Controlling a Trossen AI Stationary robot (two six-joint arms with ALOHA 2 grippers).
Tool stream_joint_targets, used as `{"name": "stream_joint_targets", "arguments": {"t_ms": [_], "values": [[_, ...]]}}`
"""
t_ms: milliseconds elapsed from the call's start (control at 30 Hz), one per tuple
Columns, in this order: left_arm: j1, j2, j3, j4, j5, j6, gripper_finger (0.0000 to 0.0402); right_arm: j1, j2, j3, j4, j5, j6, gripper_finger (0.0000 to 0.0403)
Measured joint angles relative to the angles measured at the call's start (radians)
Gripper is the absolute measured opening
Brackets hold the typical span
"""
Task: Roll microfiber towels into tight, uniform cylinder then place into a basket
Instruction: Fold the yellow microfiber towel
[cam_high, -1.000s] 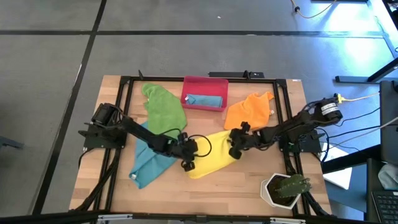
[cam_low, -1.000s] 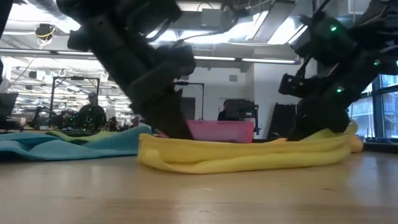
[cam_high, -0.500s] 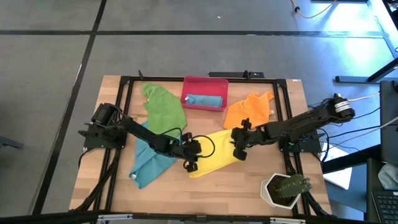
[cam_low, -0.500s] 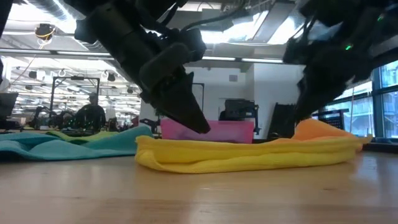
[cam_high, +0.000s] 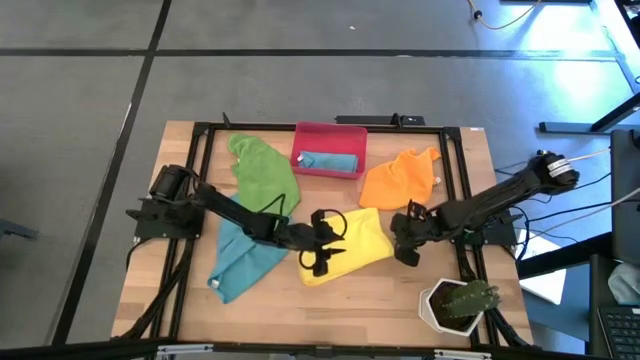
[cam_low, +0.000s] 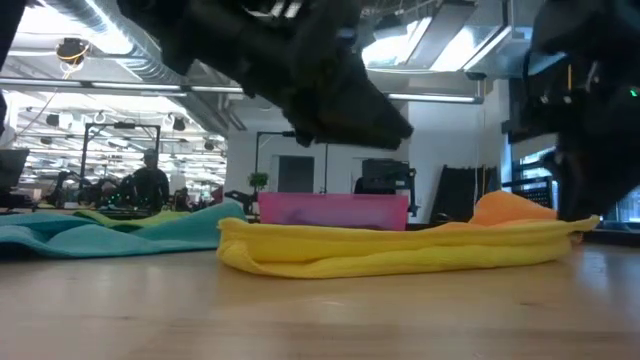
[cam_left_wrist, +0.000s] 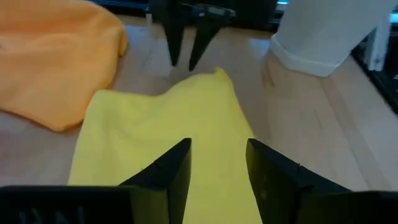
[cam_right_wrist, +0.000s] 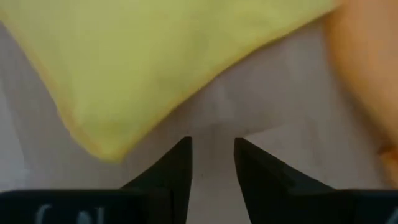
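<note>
The yellow microfiber towel (cam_high: 350, 240) lies folded and flat on the table's middle, in stacked layers in the low view (cam_low: 400, 250). My left gripper (cam_left_wrist: 217, 149) hovers open above its left half (cam_high: 335, 255), clear of the cloth. My right gripper (cam_right_wrist: 212, 146) stands open over bare wood just off the towel's right corner (cam_high: 403, 252), pointing steeply down. The red-pink basket (cam_high: 330, 128) stands at the far edge with a rolled teal towel (cam_high: 328, 160) in it.
A green towel (cam_high: 262, 170) lies at the far left and a teal towel (cam_high: 240, 262) at the near left under my left arm. An orange towel (cam_high: 400, 178) lies at the far right. A white plant pot (cam_high: 458, 305) stands at the near right corner.
My left gripper has come up off the yellow towel, gone toward the table's right and tipped up closer to level. My right gripper has risen and drawn back off the towel's right end toward the table's right edge. That end now lies flatter and farther right.
</note>
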Motion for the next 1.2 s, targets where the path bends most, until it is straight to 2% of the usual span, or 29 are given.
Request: {"name": "stream_joint_targets", "arguments": {"t_ms": [167,300,500,667,833,1067,1200], "values": [[0.023,0.059,0.051,-0.012,0.048,0.001,0.0144,-0.001,0.009,-0.094,0.167,-0.008,-0.003,0.0081],[0.040,0.162,0.136,-0.016,0.104,0.006,0.0144,-0.001,0.011,-0.159,0.327,-0.010,-0.013,0.0059],[0.081,0.262,0.262,-0.117,0.104,0.005,0.0144,-0.002,0.013,-0.201,0.460,-0.052,-0.035,0.0049],[0.104,0.291,0.319,-0.210,0.068,0.002,0.0144,0.001,0.016,-0.205,0.543,-0.198,-0.077,0.0048],[0.126,0.292,0.321,-0.224,0.009,-0.003,0.0144,0.000,0.016,-0.205,0.628,-0.320,-0.081,0.0048],[0.149,0.292,0.321,-0.268,0.012,-0.030,0.0144,0.000,0.016,-0.204,0.682,-0.308,-0.084,0.0048],[0.144,0.293,0.321,-0.233,0.111,-0.030,0.0144,0.000,0.015,-0.204,0.680,-0.272,-0.085,0.0048]]}}
